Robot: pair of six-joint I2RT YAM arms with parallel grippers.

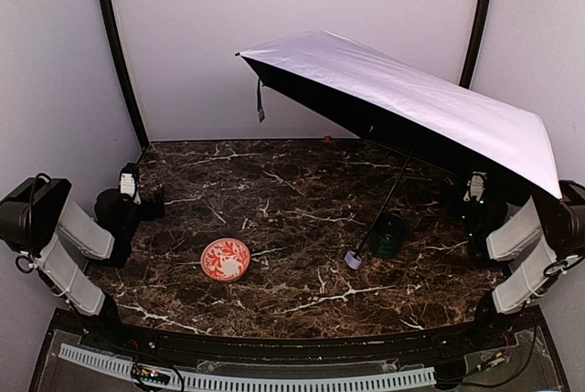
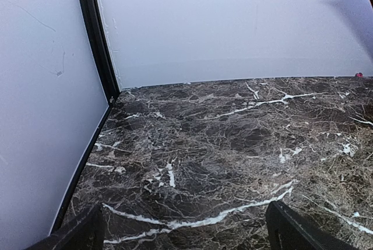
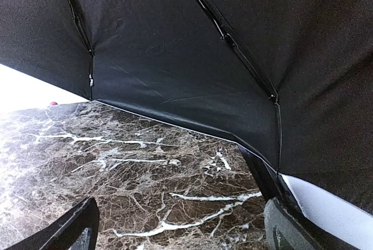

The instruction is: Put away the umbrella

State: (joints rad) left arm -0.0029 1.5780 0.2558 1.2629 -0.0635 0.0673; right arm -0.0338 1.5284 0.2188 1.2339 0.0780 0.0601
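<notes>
Spanning the right half of the desk (image 1: 274, 182): umbrella (image 1: 411, 100), open and tilted, silver side up, black inside facing down. Far right corner inside the frame edge in the top view.
Shaft (image 1: 388, 196): thin, black, slanting down and leftward to handle (image 1: 353, 259), handle end resting on the desk.
Strap (image 1: 260, 104): hanging from the far left corner of the canopy.
Mug (image 1: 390, 235): dark green, just beside the shaft, in the canopy's shade; contact with the shaft not readable.
Bowl (image 1: 225, 259): red, patterned, left of centre, well apart from the handle.
Left end effector (image 1: 131, 184): at the desk's left edge, spread wide, holding nothing; in its wrist view (image 2: 185, 215) only the two fingers (image 2: 303, 229) showing, cut off at the bottom.
Right end effector (image 1: 475, 189): largely hidden under the canopy's low edge in the top view; in its wrist view (image 3: 180, 209) spread wide, nothing between. Black canopy underside and ribs (image 3: 227, 37) filling the upper frame; contact between right finger and canopy edge not readable.
Pink speck (image 1: 326, 138): at the desk's far edge, too small to identify.
</notes>
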